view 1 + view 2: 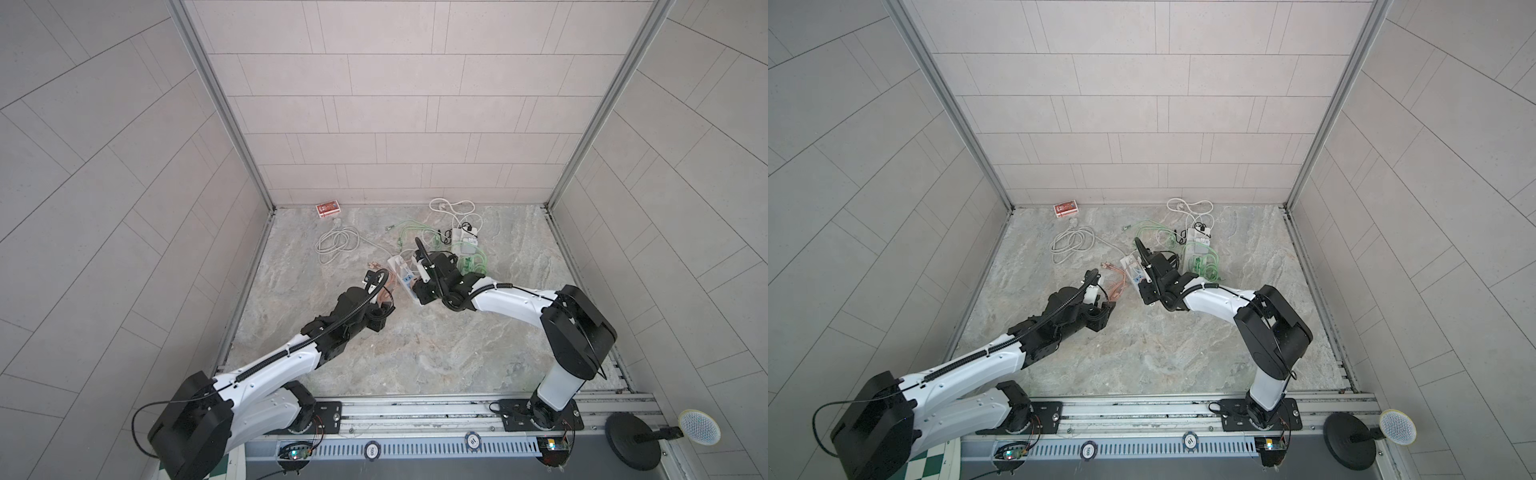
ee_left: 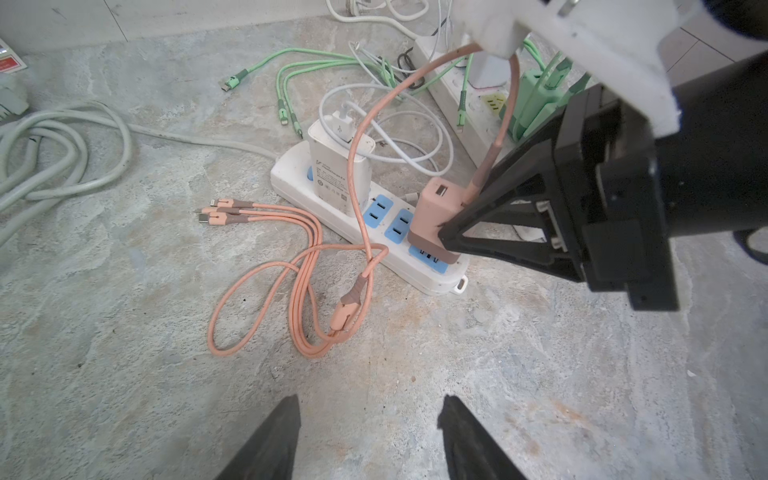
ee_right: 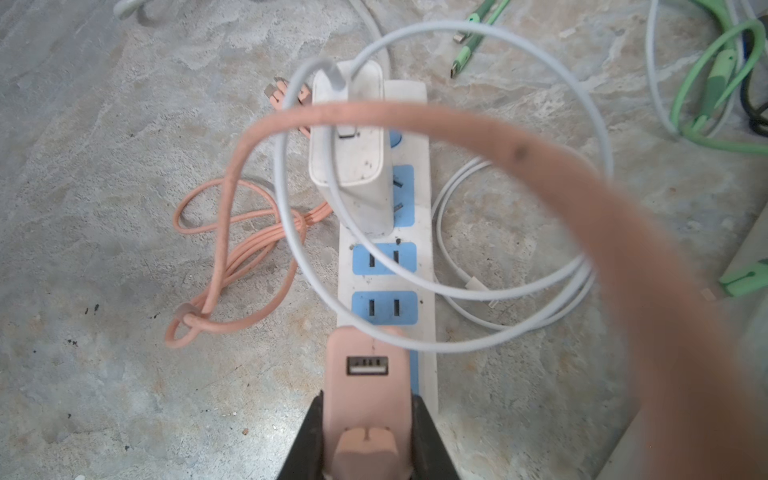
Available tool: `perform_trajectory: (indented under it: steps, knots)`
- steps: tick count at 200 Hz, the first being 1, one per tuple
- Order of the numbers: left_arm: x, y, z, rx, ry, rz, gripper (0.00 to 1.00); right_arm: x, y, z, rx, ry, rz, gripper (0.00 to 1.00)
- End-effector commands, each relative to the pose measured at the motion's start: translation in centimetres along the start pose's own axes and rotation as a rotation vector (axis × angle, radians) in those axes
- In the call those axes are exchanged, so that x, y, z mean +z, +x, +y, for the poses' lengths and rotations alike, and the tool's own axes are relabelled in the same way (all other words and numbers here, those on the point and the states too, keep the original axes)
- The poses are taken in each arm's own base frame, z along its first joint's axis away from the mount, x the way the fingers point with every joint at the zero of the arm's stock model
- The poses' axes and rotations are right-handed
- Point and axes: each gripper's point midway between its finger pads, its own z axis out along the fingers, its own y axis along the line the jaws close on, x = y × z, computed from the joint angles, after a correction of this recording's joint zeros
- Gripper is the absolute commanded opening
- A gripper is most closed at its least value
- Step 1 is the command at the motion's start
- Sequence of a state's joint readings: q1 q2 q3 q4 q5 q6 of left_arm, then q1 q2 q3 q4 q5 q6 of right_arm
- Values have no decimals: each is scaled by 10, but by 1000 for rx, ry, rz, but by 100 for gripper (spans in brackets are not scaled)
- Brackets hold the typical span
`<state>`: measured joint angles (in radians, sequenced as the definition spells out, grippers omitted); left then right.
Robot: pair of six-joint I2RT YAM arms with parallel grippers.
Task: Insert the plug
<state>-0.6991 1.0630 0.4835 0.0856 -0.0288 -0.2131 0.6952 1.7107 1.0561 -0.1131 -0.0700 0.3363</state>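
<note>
The power strip lies mid-table, and the left gripper hangs parted and empty to its near left. The right gripper is clamped on the sides of the pink plug, tilted over the strip's nearest socket. Light, rigid and smooth, it likely suits that side grip, though its springy cable may tug it askew.

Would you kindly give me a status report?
Right gripper shut on pink charger, at power strip's end socket. Left gripper open, empty. White cable looped over the free sockets.
</note>
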Motion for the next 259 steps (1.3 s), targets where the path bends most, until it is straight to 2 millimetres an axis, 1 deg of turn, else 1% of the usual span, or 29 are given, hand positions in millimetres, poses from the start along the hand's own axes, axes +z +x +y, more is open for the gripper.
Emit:
perform_trajectory:
  steps: [1, 28, 54, 78, 100, 120, 144, 165, 177, 193, 209, 222, 238, 259]
  knots:
    - [-3, -5, 2, -6, -10, -29, 61, 2, 26, -1, -37, 35, 69, 0]
    - [-5, -7, 5, -7, -30, -35, 61, 6, 45, -6, -53, 90, 115, 0]
    - [-11, -12, 13, -19, -71, -59, 62, 16, 68, -12, -43, 123, 173, 0]
    - [-22, -16, 27, -36, -150, -85, 65, 24, 91, -19, -9, 151, 228, 0]
    - [-35, -19, 42, -56, -227, -126, 68, 24, 108, -20, 19, 148, 254, 0]
    - [-46, -23, 55, -81, -287, -175, 75, 25, 115, -20, 29, 145, 262, 0]
    - [-58, -22, 72, -106, -382, -205, 81, 25, 113, -22, 16, 166, 288, 0]
    - [-70, -19, 93, -124, -514, -211, 92, 21, 104, -19, 10, 158, 273, 0]
    - [-78, -19, 105, -134, -593, -219, 100, 16, 96, -19, -8, 167, 269, 2]
    - [-88, -19, 119, -147, -690, -227, 100, 9, 81, -17, -36, 171, 261, 3]
    - [-93, -21, 126, -158, -742, -241, 100, 2, 68, -16, -61, 199, 259, 4]
    - [-98, -22, 133, -177, -790, -257, 100, -1, 62, -14, -72, 200, 254, 4]
    - [-107, -23, 141, -208, -847, -285, 100, 1, 64, -12, -70, 197, 263, 8]
    - [-114, -27, 144, -223, -869, -314, 100, 8, 77, -15, -69, 207, 286, 8]
